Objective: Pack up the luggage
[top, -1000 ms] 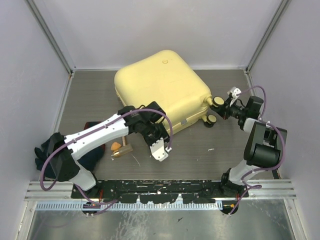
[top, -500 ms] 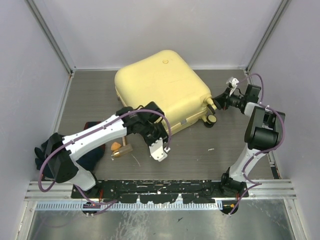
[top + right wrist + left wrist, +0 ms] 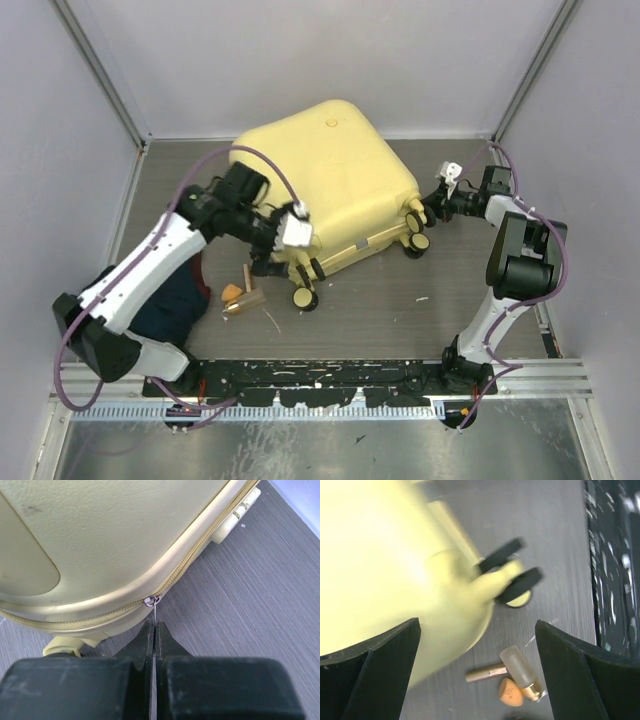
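Note:
The luggage is a pale-yellow hard-shell suitcase, lying closed in the middle of the table, with wheels at its near edge. My left gripper is open and empty over its near-left corner. In the left wrist view the shell and two wheels lie between my spread fingers. My right gripper is at the suitcase's right corner. In the right wrist view it is shut on the thin metal zipper pull, which hangs from the slider on the zipper seam.
A small glass bottle with a gold cap, a brass tube and an orange wedge lie on the table by the suitcase's near-left corner. A dark garment heap lies at the left. Enclosure walls stand on three sides.
My left arm swung from the suitcase's front edge up and left over its near-left corner. The suitcase hardly moved; its near-left wheels came into view. My right gripper moved back along the right side.

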Robot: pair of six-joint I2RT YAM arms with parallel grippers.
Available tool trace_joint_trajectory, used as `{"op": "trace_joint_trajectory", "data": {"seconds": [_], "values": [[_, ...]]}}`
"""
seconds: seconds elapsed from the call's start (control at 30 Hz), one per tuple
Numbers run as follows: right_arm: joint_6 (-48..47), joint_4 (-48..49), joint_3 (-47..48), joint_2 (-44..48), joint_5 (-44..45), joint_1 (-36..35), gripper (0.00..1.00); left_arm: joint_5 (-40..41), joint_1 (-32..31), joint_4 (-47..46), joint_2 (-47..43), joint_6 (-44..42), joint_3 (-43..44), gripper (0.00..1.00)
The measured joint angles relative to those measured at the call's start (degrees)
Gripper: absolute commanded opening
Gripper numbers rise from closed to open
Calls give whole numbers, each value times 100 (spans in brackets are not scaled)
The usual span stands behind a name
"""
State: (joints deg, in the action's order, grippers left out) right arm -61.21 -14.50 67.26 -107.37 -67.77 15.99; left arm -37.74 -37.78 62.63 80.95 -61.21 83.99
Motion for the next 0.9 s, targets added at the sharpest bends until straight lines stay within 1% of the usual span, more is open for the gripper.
{"op": "trace_joint_trajectory", "data": {"seconds": [0.03,0.13,0.17,0.23,0.37,0.43,0.5,0.57,0.6,0.73,0.8,0.9], "values": [[-195,-105,26,2,33,-28,1,-26,236,-160,-131,378,-31,98],[-601,-367,120,11,131,-63,1,-166,1381,-1034,-463,2063,-205,98],[-675,-431,144,11,160,-68,1,-164,1615,-1231,-492,2452,-249,98],[-903,-640,236,11,229,-79,1,-157,2326,-1690,-492,3571,-345,98],[-1375,-1010,393,11,404,-131,1,-216,3300,-2061,-214,5171,-356,98],[-1580,-1134,437,11,463,-153,1,-214,3644,-2168,-11,5790,-404,98],[-1832,-1255,461,11,503,-181,1,-201,3801,-2218,214,6225,-466,98],[-2035,-1349,461,24,533,-203,1,-219,3825,-2240,446,6551,-474,99],[-2131,-1381,461,44,566,-214,1,-251,3823,-2297,599,6745,-474,98],[-2334,-1460,442,160,743,-262,1,-619,3768,-2498,1384,7353,-367,89],[-2409,-1530,358,229,866,-273,1,-872,3773,-2459,1799,7469,-118,83],[-2511,-1528,173,400,992,-271,1,-1051,3751,-2393,2179,7499,291,75]]}}
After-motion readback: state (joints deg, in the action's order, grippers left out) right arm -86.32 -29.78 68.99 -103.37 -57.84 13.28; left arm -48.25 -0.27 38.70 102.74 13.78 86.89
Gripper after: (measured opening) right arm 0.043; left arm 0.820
